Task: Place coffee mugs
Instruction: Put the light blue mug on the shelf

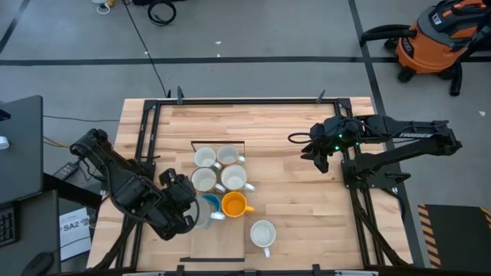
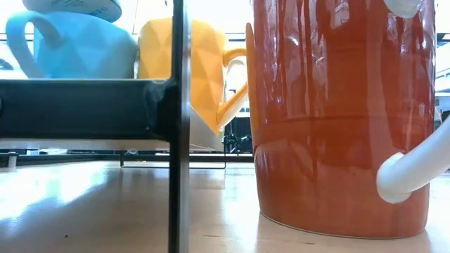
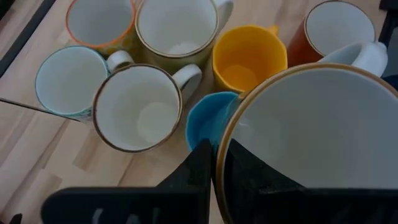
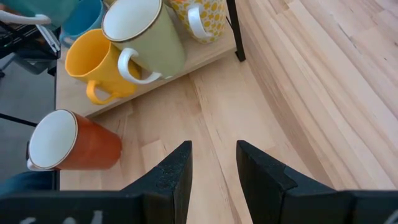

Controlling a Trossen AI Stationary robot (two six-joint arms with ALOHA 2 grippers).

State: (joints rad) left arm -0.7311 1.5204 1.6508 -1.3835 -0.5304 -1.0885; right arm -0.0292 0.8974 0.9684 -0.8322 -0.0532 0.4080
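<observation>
Eight round, handled ceramic mugs (image 3: 137,106) are showing: one yellow (image 3: 249,56), one bright blue (image 3: 205,118), one red-orange (image 4: 81,146), five others; two dark robot arms (image 1: 399,142) are showing.

Blue mug (image 1: 209,205) half hidden under left gripper (image 1: 186,207)

Overhead view straight down on table (image 1: 307,207), low view level, tight against orange-red mug (image 2: 337,119), wrist views share it.

Two matte black jointed arms (image 1: 123,180), white lettering and green indicator light on the right one (image 1: 399,138).
</observation>
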